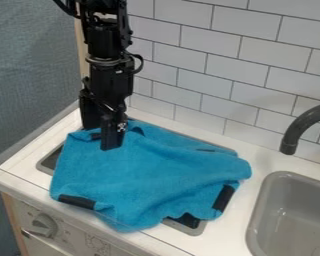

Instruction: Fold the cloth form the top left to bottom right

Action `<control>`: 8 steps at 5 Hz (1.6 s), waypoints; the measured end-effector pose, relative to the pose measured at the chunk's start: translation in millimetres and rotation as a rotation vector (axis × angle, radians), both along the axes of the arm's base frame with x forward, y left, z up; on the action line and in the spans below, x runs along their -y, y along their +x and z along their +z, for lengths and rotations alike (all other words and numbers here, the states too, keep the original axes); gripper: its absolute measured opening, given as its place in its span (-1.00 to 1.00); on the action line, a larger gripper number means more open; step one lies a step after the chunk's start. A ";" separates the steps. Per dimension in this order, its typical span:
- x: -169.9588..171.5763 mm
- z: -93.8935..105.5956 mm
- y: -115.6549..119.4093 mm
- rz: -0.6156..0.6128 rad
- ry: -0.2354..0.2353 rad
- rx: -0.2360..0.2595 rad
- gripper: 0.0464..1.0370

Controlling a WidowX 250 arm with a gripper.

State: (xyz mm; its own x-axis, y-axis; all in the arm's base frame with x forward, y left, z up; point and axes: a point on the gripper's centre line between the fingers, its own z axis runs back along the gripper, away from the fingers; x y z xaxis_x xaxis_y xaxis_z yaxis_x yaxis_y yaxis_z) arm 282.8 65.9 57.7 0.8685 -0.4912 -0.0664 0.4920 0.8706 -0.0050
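Blue cloth (142, 175) spread loosely on the left part of the white counter (257, 153), lying over a grey-rimmed stove tray (199, 227). Tray shows at the cloth's left side and along its lower right edge. Cloth is wrinkled, uneven outline, soft ridges across the middle and right. Its bottom bulges toward the counter's front edge. Black patch (76, 201) at the lower left of the cloth, another black patch (223, 198) at the lower right, slanted. More dark bits at the cloth's top, near the tool, and a thin dark mark toward the upper right.

Black tool (102, 136) hangs down at the cloth's upper left, one finger farther forward and lower in view, over blue fabric. Fingers stand apart; tool reads as released, nothing clenched. Exact contact with the cloth: can't tell. Black arm (108, 45) comes in from the top edge, left of center, roughly vertical.

Right side: grey sink (293, 215) set in the counter, separate from the cloth, dark grey faucet (303, 125) curving above it. White tile wall (209, 50) behind. Light knob (44, 226) on the front panel, lower left. Grey-blue backdrop (32, 65) at left.
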 end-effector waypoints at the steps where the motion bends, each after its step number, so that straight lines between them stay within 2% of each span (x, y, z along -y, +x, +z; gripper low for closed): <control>1: 1.2 -7.6 -3.7 0.003 -0.006 -0.028 0.93; 2: -5.5 -9.7 7.7 0.057 0.027 0.012 0.93; 4: -31.5 -13.1 50.4 0.120 0.109 0.152 0.93; 5: -50.6 -18.5 62.0 0.132 0.156 0.181 0.93; 6: -61.1 -30.3 81.2 0.124 0.186 0.175 0.93; 8: -68.5 -52.3 90.8 0.112 0.213 0.156 0.93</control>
